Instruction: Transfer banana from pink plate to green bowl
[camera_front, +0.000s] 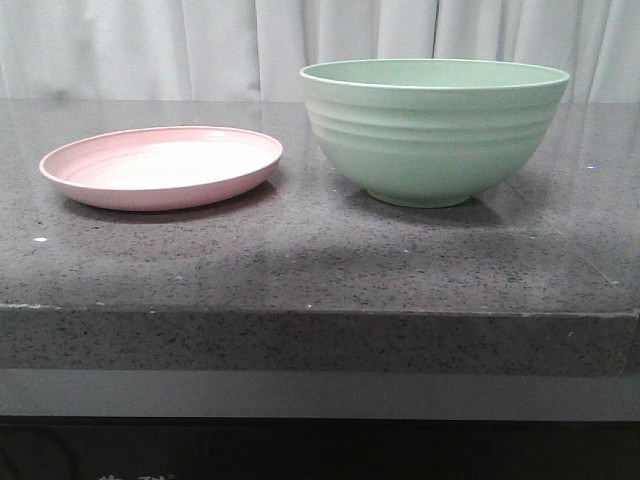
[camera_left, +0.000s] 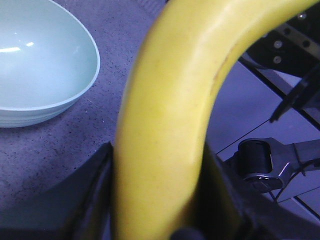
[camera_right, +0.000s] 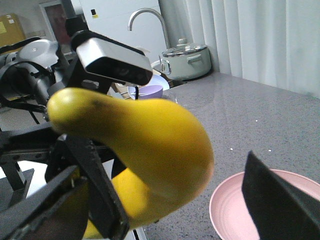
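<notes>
1. Banana (camera_left: 165, 125) fills the left wrist view, pinched between the two dark fingers of the left end effector (camera_left: 157, 210), which is closed on its yellow middle. That mid-body grip looks chosen to stop the curved fruit from swinging.
2. Pink plate (camera_front: 160, 195) sits bare on the bench (camera_front: 300, 270), so the pick-up half of the task looks done. The fruit is held out of the front camera's sight.
3. Green bowl (camera_front: 435, 140) stands just beside the plate, apart from it. From the left end effector it lies ahead and off to one side, mouth open and nothing in it, so the carry is probably not yet finished.
4. Right end effector (camera_right: 160, 200) is spread wide and grips nothing. The banana, held by the other arm, hangs just ahead of it, with the plate's rim beyond.
</notes>
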